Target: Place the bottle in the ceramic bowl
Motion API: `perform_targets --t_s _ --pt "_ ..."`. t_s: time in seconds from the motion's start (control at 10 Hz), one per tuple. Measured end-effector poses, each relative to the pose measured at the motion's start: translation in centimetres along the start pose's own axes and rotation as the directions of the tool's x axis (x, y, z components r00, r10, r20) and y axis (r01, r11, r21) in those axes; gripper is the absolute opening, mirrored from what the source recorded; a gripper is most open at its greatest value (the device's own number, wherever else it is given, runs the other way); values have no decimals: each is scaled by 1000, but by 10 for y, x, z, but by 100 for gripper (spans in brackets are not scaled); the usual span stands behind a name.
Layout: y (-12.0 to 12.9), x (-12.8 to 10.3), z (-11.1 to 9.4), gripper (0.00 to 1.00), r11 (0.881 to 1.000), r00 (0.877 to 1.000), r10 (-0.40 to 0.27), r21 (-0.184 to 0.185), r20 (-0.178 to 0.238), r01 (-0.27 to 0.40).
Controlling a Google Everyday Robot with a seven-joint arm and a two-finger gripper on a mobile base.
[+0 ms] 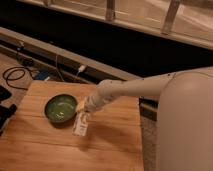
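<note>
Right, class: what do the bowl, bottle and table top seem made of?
The bowl looks glazed ceramic: glossy green sheen. The bottle, held by the pincer beside the bowl's rim, seems plastic: pale, partly see-through. The table top looks wooden: visible grain.

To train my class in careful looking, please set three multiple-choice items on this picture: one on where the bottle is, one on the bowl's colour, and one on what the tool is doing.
1. Where is the small clear plastic bottle relative to the round glossy ceramic bowl?
A. Inside it
B. Just beside its right edge as seen, over the wooden table
C. Far behind it, off the table

2. What colour is that bowl?
A. Blue
B. White
C. Green

3. What is the robot's tool doing?
A. Holding the bottle by its upper end
B. Resting inside the bowl
C. Hanging empty beyond the table

Answers:
1 B: the bottle hangs just outside the rim.
2 C: the bowl is green inside and out.
3 A: the tool, just right of the bowl, grips the bottle, which hangs beneath it.
</note>
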Motion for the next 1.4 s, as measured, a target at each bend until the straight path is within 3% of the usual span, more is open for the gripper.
perform_targets --t_s 0.2,0.5,0.7,0.9,1.2,1.4 --pt "6 -12 -4 0 999 999 -29 -14 23 29" --pt "41 -54 12 0 994 995 -92 -59 25 93" --pt "67 -80 34 0 988 992 -127 -90 6 127" --pt "75 -104 55 2 983 990 -139 -126 -12 136" --pt "86 -118 81 0 978 986 -159 -145 -56 149" --pt "82 -120 80 14 979 986 -155 -141 -54 146"
